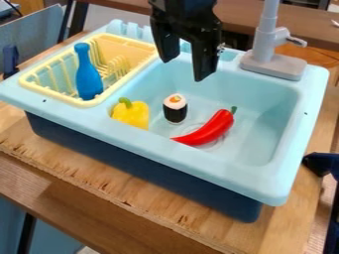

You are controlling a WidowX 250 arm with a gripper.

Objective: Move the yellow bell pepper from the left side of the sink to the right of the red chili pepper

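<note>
As the sushi (175, 108) stands upright in the sink (265, 116) between pepper (134, 115) and chili (212, 129), the gripper (183, 70) hangs overhead, fingers apart, and any clean grip wants a slow, centred descent clear of both neighbours.

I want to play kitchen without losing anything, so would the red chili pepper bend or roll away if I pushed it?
The red chili pepper would probably stay stiff, since it looks like a plastic toy. It might swing round rather than roll far, because it's curved with a narrow tip. Its shiny skin could feel slippery.
</note>
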